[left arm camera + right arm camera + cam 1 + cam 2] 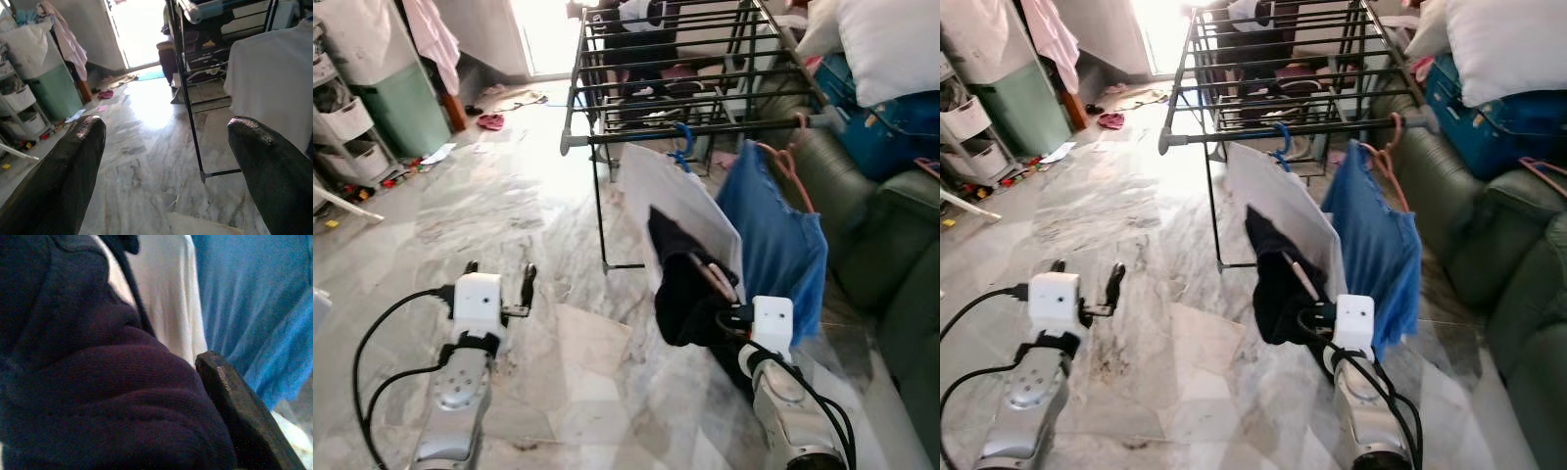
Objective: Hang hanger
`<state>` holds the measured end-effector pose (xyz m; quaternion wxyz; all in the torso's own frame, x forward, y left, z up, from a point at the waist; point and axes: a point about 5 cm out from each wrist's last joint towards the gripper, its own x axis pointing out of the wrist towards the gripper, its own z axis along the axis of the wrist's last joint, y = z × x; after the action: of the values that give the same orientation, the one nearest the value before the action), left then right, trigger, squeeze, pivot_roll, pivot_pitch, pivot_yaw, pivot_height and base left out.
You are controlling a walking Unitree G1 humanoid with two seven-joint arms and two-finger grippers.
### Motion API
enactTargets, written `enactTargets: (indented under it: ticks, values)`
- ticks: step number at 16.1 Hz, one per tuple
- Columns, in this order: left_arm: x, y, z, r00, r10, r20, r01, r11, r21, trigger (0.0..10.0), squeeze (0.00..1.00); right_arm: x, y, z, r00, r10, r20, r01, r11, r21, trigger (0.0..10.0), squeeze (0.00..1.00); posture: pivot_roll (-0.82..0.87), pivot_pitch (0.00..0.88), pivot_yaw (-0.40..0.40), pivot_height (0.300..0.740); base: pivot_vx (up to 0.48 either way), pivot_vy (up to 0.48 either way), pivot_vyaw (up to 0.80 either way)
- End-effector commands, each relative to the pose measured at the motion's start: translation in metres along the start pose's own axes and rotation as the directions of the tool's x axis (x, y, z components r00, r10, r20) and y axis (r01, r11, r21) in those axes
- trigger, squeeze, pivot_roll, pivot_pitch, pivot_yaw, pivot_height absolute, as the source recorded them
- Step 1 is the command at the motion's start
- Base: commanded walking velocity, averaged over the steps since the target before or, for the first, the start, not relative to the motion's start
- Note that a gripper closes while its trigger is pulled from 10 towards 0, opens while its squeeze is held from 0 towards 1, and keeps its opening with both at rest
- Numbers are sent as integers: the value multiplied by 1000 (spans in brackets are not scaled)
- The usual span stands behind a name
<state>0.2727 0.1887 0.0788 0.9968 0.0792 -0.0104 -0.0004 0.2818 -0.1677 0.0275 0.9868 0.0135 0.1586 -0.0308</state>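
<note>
The right claw [732, 315] holds the dark cloth on its hanger [690, 284] below the bars of the black metal drying rack [680, 132] at 12 o'clock, not yet raised to hook on, while the left claw [499, 282] waits wide.

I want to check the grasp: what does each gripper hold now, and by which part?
The right gripper holds a dark garment on a hanger, at its lower bunched cloth; the exact grip is hidden. The left gripper is open, holding nothing.

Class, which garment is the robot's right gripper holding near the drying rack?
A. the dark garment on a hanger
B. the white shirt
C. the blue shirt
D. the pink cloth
A: the right gripper grips the dark garment, with the white shirt and blue shirt already hanging from the rack.
</note>
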Motion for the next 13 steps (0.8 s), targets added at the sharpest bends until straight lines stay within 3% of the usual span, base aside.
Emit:
enactTargets:
  ticks: [1,3,13]
  values:
    - [0,3,-5,1000,2,-26,-2,1000,-3,10000,0,5,14,18,997,43,61,-44,999,18,10000,0,-165,0,108,740,454,0,400]
    - [0,2,-7,999,4,-34,-5,1000,-14,10000,0,7,16,21,996,61,60,-63,998,18,10000,0,-166,0,104,740,454,0,400]
    - [-1,-1,-14,998,3,-56,-6,999,-47,10000,0,8,27,19,993,115,15,-116,993,34,10000,0,-164,0,93,740,433,27,0]
